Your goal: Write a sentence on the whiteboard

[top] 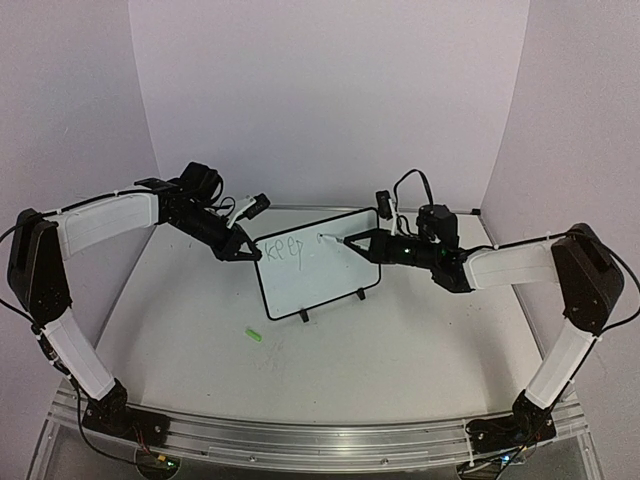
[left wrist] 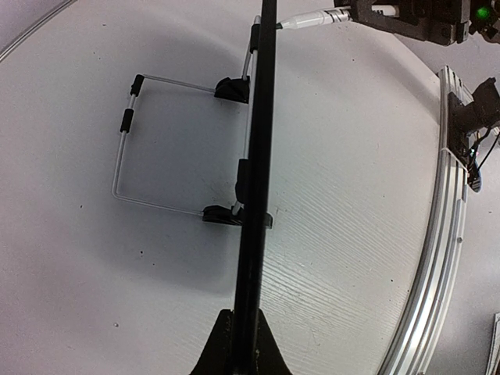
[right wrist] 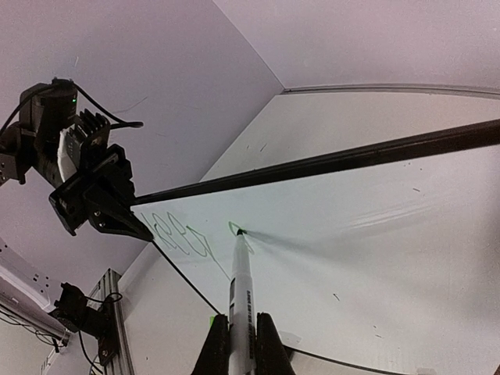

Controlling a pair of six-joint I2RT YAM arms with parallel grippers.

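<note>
- Now our left gripper [top: 246, 251] pinches the whiteboard [top: 320, 275] by its left edge, mid-table.
- Our right gripper [top: 352, 242] holds the marker [right wrist: 241, 285], tip touching just right of the sentence [top: 283, 251], 1 word so far; we head rightward.

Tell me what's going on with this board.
The left gripper is clamped on the edge of the whiteboard, steadying it where it stands on the table. The right gripper holds a marker with its tip on the board. Of the sentence, only a green "keep" is written, and the next word is barely started.
</note>
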